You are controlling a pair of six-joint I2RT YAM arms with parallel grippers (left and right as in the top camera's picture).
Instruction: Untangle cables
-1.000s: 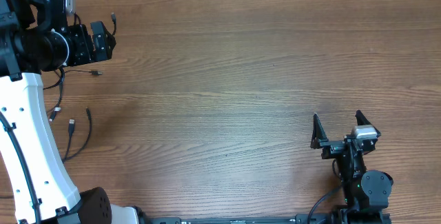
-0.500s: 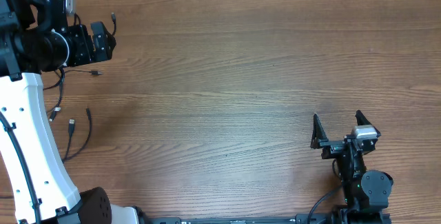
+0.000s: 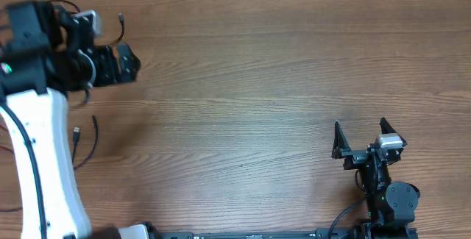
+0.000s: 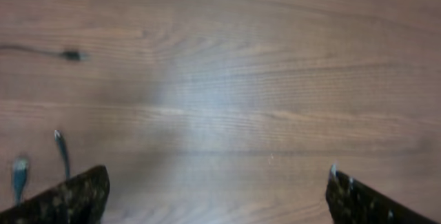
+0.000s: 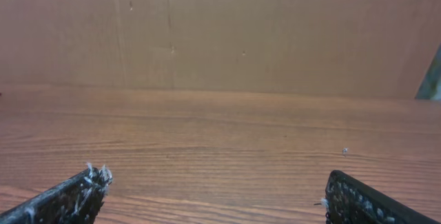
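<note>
Hovering at 9 o'clock, left gripper [image 3: 131, 64] is wide and empty, likely drawing back to rest. The cables [image 3: 96, 137] lie loose just beside it. Right gripper [image 3: 359, 126] sits at 3 o'clock, wide and empty, clear of the work.

1. Arms: two, the left arm [image 3: 38, 147] and the right arm [image 3: 377, 171].
2. Fingers [image 4: 69, 200]: two per arm, four altogether.
3. Cables [image 3: 95, 130]: three plug ends [image 4: 72, 56] show beside the left arm; how many whole cords there are is unclear.
4. Counter [image 3: 257, 84]: one.
</note>
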